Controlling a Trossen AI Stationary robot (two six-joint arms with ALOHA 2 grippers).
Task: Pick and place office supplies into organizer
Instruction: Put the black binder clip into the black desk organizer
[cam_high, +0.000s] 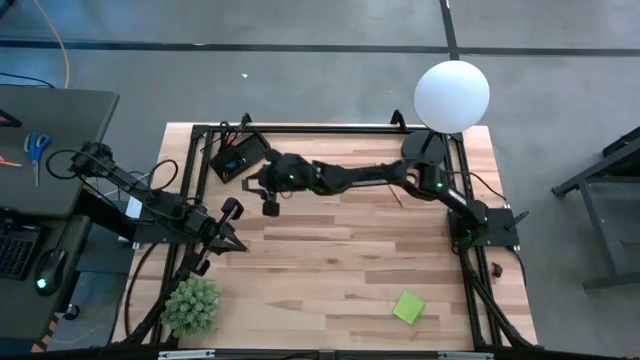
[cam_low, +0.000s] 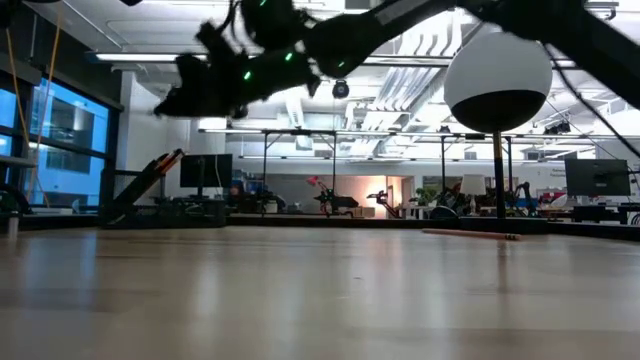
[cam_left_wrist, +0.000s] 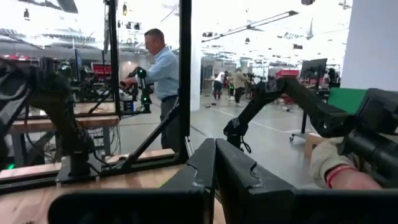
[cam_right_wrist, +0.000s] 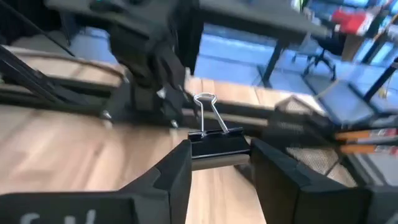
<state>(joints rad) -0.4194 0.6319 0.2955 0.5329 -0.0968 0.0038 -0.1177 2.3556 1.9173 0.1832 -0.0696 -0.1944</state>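
Note:
My right gripper (cam_high: 254, 182) reaches across the table's far part, next to the organizer (cam_high: 236, 158), a black tray at the far left that holds orange pencils (cam_right_wrist: 367, 133). It holds a black binder clip (cam_right_wrist: 217, 146) and hangs above the tabletop in the low view (cam_low: 180, 98). My left gripper (cam_high: 234, 241) waits at the table's left side with its fingers shut (cam_left_wrist: 214, 167). A green sticky-note pad (cam_high: 408, 307) lies flat near the near right corner. A wooden pencil (cam_low: 470, 234) lies on the table by the lamp. My right gripper pinches the binder clip's black body (cam_right_wrist: 219, 149) between its two fingers (cam_right_wrist: 175, 167), one on each end of the body. The clip's wire handles (cam_right_wrist: 208, 107) stand up past the fingertips. The clip is lifted clear of the table.
A lamp with a white globe (cam_high: 452, 95) and a round black base (cam_high: 425, 146) stands at the far right. A green spiky plant (cam_high: 190, 305) sits at the near left corner. A black frame (cam_high: 300, 128) borders the table. A grey desk (cam_high: 45, 150) stands to the left.

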